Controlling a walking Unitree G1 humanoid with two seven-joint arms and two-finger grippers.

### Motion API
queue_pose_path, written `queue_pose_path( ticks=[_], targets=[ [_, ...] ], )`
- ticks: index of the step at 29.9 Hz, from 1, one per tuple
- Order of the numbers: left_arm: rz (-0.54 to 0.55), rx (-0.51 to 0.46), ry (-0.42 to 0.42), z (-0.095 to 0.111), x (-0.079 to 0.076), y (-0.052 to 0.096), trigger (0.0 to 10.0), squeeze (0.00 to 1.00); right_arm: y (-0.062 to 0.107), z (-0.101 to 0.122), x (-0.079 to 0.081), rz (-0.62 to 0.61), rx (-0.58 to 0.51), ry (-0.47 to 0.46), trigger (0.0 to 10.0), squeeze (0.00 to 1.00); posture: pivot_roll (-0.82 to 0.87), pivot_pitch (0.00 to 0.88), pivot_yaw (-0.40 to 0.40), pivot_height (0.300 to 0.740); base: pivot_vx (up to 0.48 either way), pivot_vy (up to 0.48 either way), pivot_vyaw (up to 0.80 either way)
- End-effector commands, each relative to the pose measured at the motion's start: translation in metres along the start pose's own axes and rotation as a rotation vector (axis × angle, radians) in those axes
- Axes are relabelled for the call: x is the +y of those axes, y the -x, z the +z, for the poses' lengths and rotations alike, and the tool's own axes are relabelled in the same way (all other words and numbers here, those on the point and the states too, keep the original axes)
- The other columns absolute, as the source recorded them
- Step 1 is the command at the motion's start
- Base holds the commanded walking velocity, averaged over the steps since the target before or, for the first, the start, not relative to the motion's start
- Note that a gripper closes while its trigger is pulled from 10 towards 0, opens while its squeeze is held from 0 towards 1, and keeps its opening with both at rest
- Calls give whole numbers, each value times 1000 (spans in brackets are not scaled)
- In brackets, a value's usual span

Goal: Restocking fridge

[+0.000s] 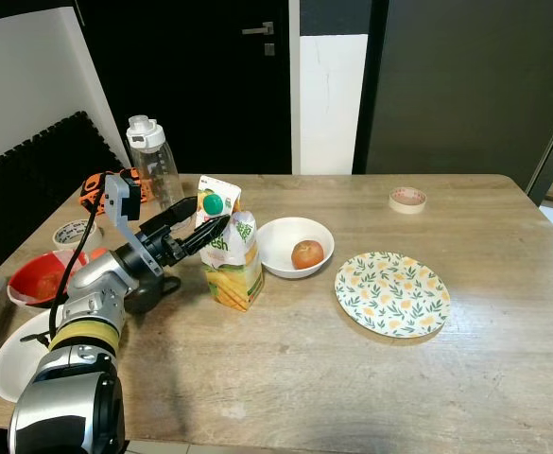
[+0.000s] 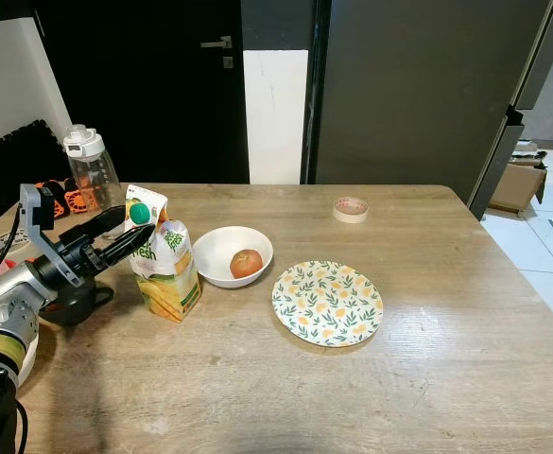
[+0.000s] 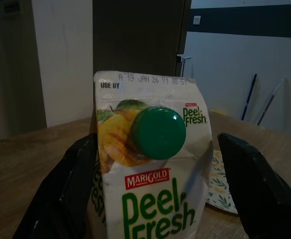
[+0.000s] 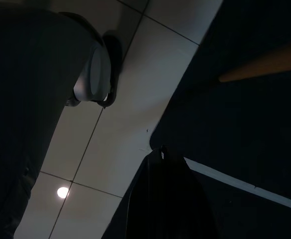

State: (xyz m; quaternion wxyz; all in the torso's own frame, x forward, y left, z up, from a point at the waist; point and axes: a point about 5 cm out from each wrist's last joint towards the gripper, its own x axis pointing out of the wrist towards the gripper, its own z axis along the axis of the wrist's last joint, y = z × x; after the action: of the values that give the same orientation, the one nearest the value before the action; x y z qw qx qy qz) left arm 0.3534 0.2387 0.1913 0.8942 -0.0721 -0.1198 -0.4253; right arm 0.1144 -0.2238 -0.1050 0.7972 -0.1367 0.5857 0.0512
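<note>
A Peel Fresh juice carton (image 1: 231, 263) with a green cap stands upright on the wooden table (image 1: 285, 378), left of centre. My left gripper (image 1: 212, 214) reaches in from the left at the height of the carton's top, open. In the left wrist view the carton (image 3: 150, 199) sits between the two black fingers (image 3: 68, 189); one lies close against its side and the other stands slightly apart. My right arm hangs idle, and its wrist view is dark, with floor tiles and one dark finger (image 4: 165, 199).
Right of the carton is a white bowl (image 1: 278, 238) holding a reddish fruit (image 1: 306, 253), then a flowered plate (image 1: 392, 292). A clear water bottle (image 1: 154, 161) stands behind my arm. A red bowl (image 1: 40, 276) and white plate (image 1: 11, 364) sit at the left edge. The dark fridge (image 2: 418, 85) rises behind the table.
</note>
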Motion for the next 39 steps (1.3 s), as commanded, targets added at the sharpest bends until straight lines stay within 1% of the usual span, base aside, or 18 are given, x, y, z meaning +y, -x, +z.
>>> queue_pose_path(
  ticks=[1,5,8,10,15,17,23,30,32,33,39],
  targets=[
    [-12,-13,15,-4,-3,-1,10000,0,0,2,0,3,-3,6,10000,0,-115,19,29,740,0,0,0],
    [-21,-28,22,-2,-3,-2,10000,0,0,2,0,3,-4,4,10000,0,-114,23,31,740,0,0,0],
    [-66,-71,66,2,-6,-2,10000,0,0,2,2,7,-4,1,10000,0,-112,26,32,740,0,0,0],
    [-84,-77,73,2,-7,-2,10000,0,0,2,3,8,-3,0,10000,0,-111,27,31,740,0,0,0],
    [-168,-53,95,0,-13,1,10000,0,-1,1,4,10,-1,-2,10000,0,-107,28,34,740,0,0,0],
    [-177,-47,99,-1,-13,2,10000,0,-1,1,4,10,0,-3,10000,0,-107,28,34,740,0,0,0],
    [-187,-28,105,-3,-15,5,10000,0,-1,2,4,9,-3,-7,10000,0,-107,28,35,740,0,0,0],
    [-187,5,89,-4,-15,8,10000,0,-1,2,5,11,-5,-10,10000,0,-107,30,36,740,0,0,0],
    [-177,34,72,-3,-13,13,10000,0,-1,2,5,11,-4,-9,10000,0,-107,30,36,740,0,0,0],
    [-177,34,72,-3,-13,13,10000,0,-1,2,5,11,-4,-9,10000,0,-107,30,36,740,0,0,0],
    [-159,73,48,4,-6,26,10000,0,0,0,4,7,0,-7,10000,0,-109,24,36,740,0,0,0]
  ],
)
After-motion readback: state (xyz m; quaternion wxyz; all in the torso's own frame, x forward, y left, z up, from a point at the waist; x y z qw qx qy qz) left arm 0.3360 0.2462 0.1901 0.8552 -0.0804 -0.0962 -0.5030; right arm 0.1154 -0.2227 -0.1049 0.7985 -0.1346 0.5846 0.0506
